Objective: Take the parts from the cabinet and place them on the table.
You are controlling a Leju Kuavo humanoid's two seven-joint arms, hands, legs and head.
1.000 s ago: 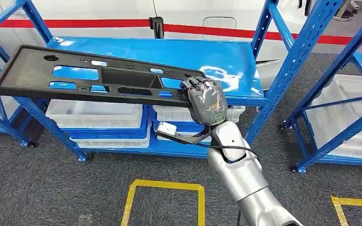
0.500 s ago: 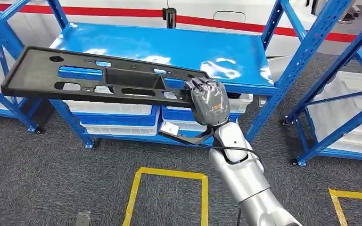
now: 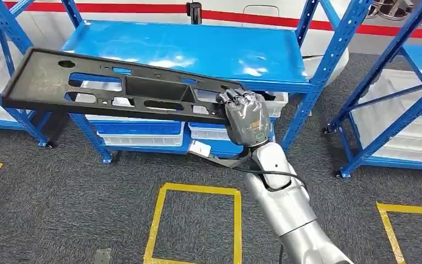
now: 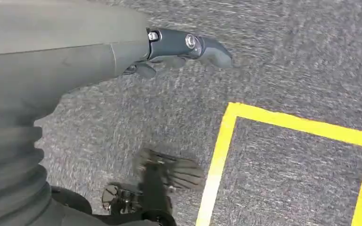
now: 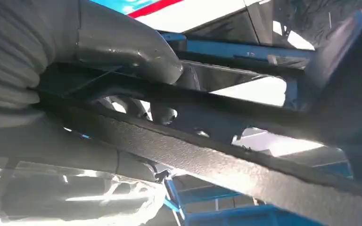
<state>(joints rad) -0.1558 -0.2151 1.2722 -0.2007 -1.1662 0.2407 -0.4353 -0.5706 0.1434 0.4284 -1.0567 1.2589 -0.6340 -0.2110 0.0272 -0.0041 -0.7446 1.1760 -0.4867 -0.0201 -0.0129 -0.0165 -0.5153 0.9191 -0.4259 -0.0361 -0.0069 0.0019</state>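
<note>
A long black plastic panel (image 3: 115, 91) with several cut-outs hangs level in the air in front of the blue rack's top shelf (image 3: 198, 47). My right hand (image 3: 246, 118) grips the panel's right end, and the rest of it reaches out to the left. In the right wrist view the thumb (image 5: 122, 47) lies over the panel's dark edge (image 5: 217, 160) and fingers curl beneath it. My left hand (image 4: 169, 47) hangs over grey carpet, its fingers apart and holding nothing.
White bins (image 3: 137, 132) sit on the blue rack's lower shelves. A second blue rack (image 3: 395, 110) stands to the right. Yellow tape squares (image 3: 198, 190) mark the grey carpet in front of me.
The whole picture has shifted: the rack now sits higher and farther off, so the camera moved. The panel stays in my right hand's grip and still hangs in front of the top shelf.
</note>
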